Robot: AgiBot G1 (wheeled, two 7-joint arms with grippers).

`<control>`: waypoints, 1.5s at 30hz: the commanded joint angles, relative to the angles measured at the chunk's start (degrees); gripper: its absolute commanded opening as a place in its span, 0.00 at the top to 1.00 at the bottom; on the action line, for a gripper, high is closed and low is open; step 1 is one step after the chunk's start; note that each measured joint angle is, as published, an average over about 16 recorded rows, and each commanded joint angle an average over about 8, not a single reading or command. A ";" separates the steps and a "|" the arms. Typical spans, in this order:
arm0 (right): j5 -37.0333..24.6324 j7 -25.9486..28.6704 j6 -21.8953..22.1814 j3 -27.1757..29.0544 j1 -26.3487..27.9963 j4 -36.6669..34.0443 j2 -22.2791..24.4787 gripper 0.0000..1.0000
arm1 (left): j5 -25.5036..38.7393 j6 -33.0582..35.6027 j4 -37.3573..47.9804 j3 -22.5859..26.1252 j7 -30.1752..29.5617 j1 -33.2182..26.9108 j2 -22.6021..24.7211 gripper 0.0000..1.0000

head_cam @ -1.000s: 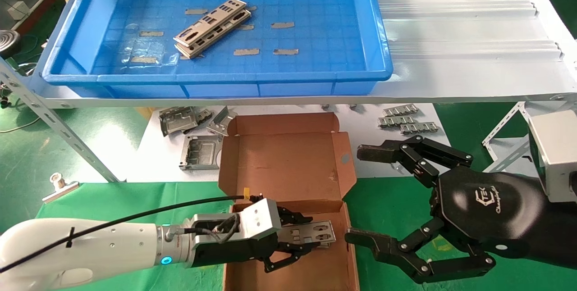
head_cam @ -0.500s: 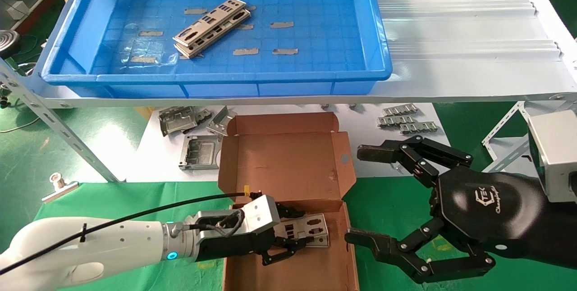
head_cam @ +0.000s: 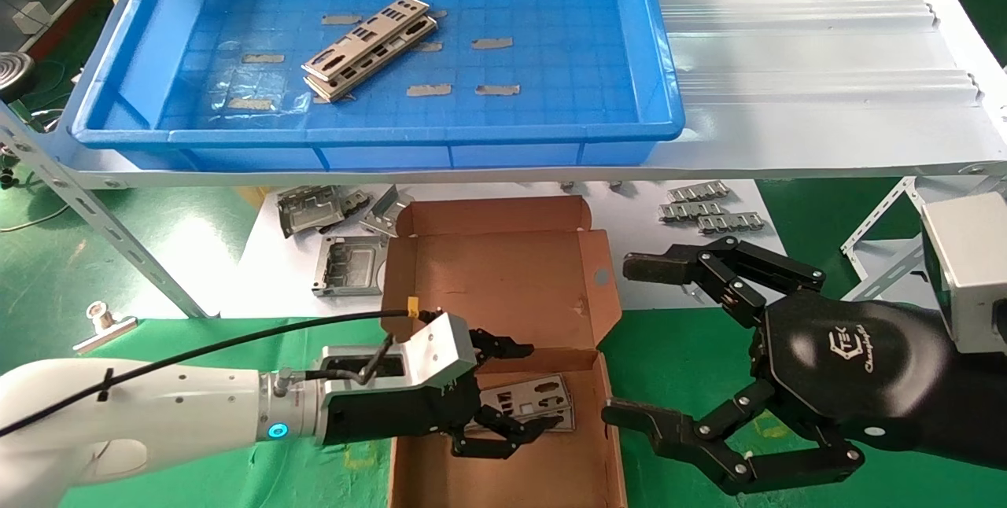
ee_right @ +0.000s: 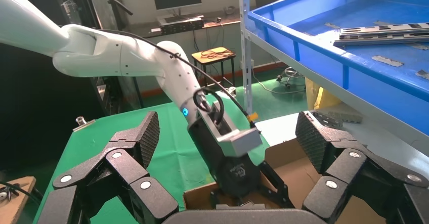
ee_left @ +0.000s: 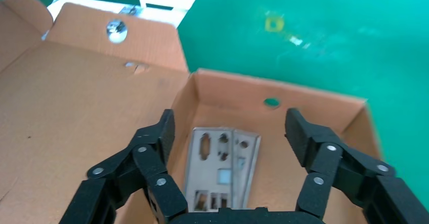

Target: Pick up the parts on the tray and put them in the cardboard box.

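Note:
Two silver-grey parts lie stacked aslant on the floor of the blue tray on the upper shelf. Below it the cardboard box stands with its lid folded back. More parts lie flat on the box floor, also seen as overlapping plates in the left wrist view. My left gripper hovers open just above them, holding nothing, its fingers spread either side. My right gripper is open and empty to the right of the box.
Squarer grey metal frames and small chain-like pieces lie on the white sheet behind the box. Grey tape strips dot the tray floor. A slanted metal shelf strut crosses at left, with a clip on the green mat.
My left gripper opened and let go of the plate, which now lies flat in the box. The gripper lifted slightly. The right arm stayed still.

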 commanded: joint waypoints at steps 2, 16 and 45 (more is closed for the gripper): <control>0.00 0.00 0.00 0.00 0.00 0.00 0.00 0.00 | -1.89 2.21 -1.25 -0.63 -1.33 0.10 -1.09 0.00; 0.00 0.00 0.03 0.01 -0.01 -0.01 0.00 0.00 | -9.98 11.61 -5.21 -3.18 -2.19 2.59 -4.30 0.00; 0.00 0.00 0.06 0.01 -0.01 -0.01 0.00 0.00 | -15.12 13.53 -11.96 -8.22 -7.35 3.74 -12.65 0.00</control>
